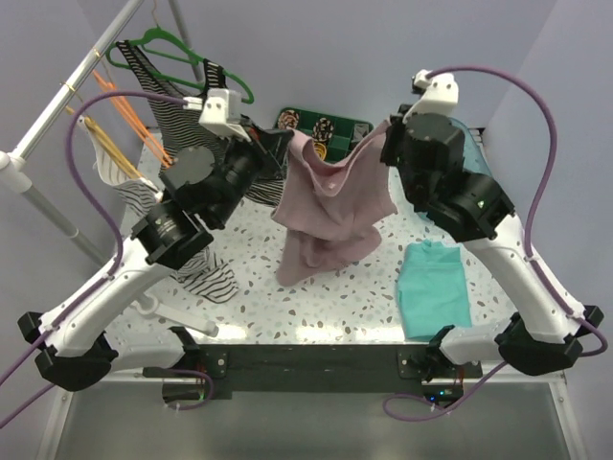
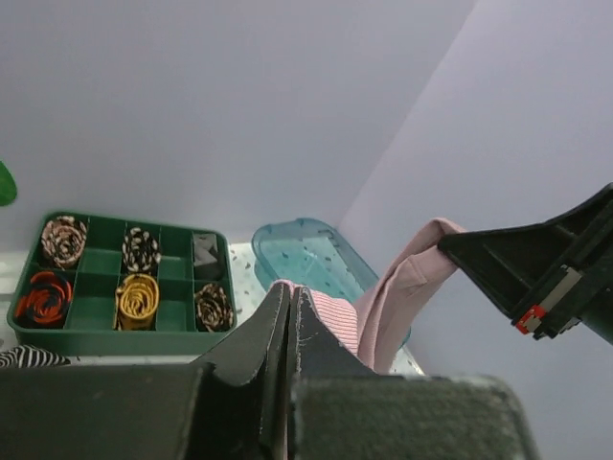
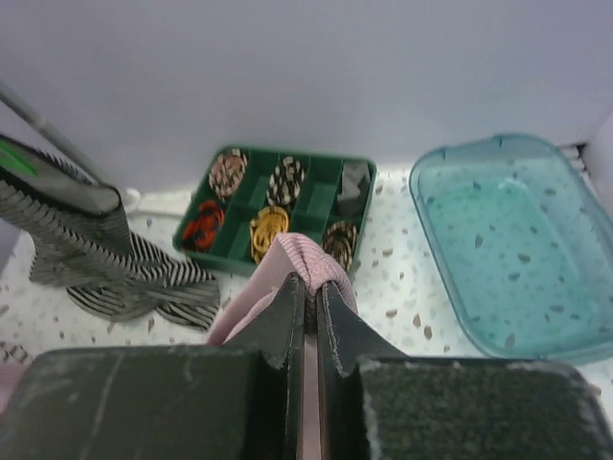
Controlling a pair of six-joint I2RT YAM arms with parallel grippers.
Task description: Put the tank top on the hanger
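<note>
The dusty-pink tank top (image 1: pixel 328 201) hangs in the air between both grippers, its hem bunched on the table. My left gripper (image 1: pixel 284 144) is shut on its left shoulder strap; the pink ribbed fabric (image 2: pixel 337 318) shows at the left gripper's (image 2: pixel 290 292) closed tips. My right gripper (image 1: pixel 387 134) is shut on the right strap; the pink fabric (image 3: pixel 316 259) bulges over the right gripper's (image 3: pixel 312 286) tips. The orange hanger (image 1: pixel 134 120) hangs on the rack at the far left, apart from the top.
A metal rack (image 1: pixel 72 81) at left carries a green hanger (image 1: pixel 177 53) with striped tank tops (image 1: pixel 153 96) and a tan hanger (image 1: pixel 110 144). A green compartment tray (image 1: pixel 326 126) stands behind. A teal cloth (image 1: pixel 436 287) lies at right, a clear teal bin (image 3: pixel 508 240) behind it.
</note>
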